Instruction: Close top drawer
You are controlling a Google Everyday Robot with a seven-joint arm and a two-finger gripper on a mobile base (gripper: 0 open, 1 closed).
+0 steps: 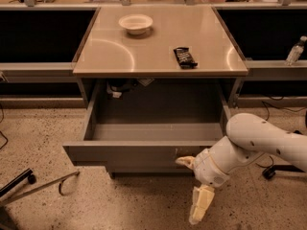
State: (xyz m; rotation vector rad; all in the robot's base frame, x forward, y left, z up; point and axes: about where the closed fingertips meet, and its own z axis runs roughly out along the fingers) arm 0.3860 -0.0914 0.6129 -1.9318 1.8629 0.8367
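The top drawer point(139, 155), wide and grey, stands partly pulled out from under the tan counter point(115, 51); its inside looks mostly empty and its plain front faces me. My gripper point(193, 184) is at the right end of the drawer front, open, on the white arm point(259, 140) that comes in from the right. One pale finger point(184, 161) touches the drawer front near its lower edge. The other finger point(200, 203) points down toward the floor.
A white bowl point(135, 23) and a dark snack bar point(184, 57) lie on the counter. Dark items point(120, 86) sit in the drawer's back left corner. A water bottle point(295, 50) stands on the right ledge. A black chair leg point(19, 182) and a thin metal rod lie on the speckled floor at the left.
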